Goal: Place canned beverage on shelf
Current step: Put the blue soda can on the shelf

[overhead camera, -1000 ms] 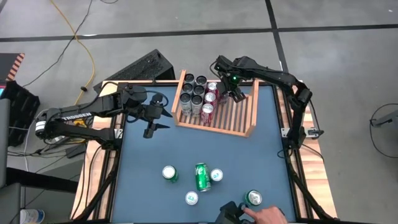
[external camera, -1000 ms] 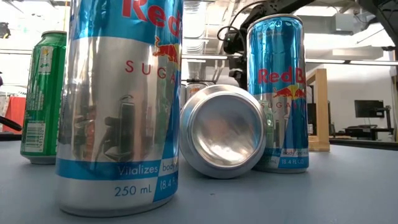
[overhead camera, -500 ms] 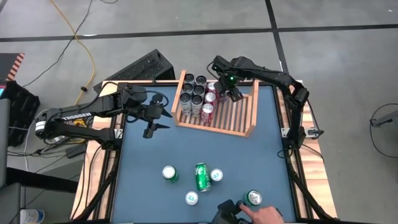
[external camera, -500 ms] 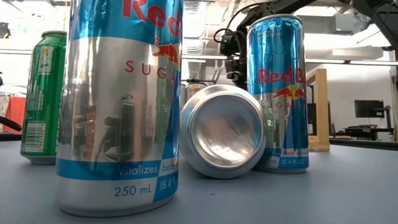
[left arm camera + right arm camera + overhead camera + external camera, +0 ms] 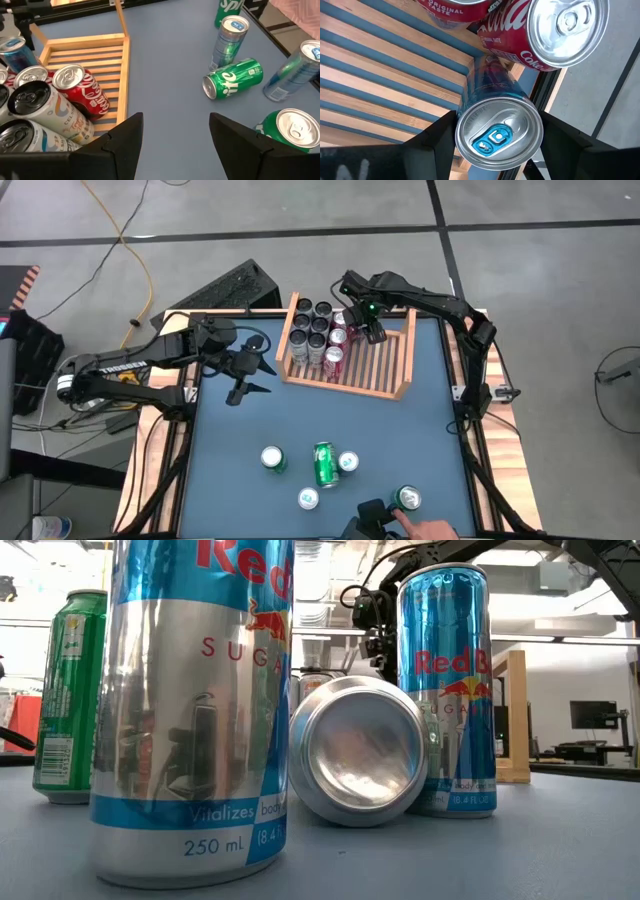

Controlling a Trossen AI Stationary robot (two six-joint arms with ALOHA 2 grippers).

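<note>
One blue can (image 5: 498,131) stands between the right pincer's (image 5: 367,323) spread fingers, over the shelf (image 5: 385,370).

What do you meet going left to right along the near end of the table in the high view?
Upright green can → blue-and-silver can → green can lying on its side → blue-and-silver can → green can with a person's hand beside it.

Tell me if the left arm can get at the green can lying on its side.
Probably yes. The left pincer is open and empty over bare table beside the shelf. Nothing stands between it and the tipped green can, though upright cans crowd both sides.
</note>
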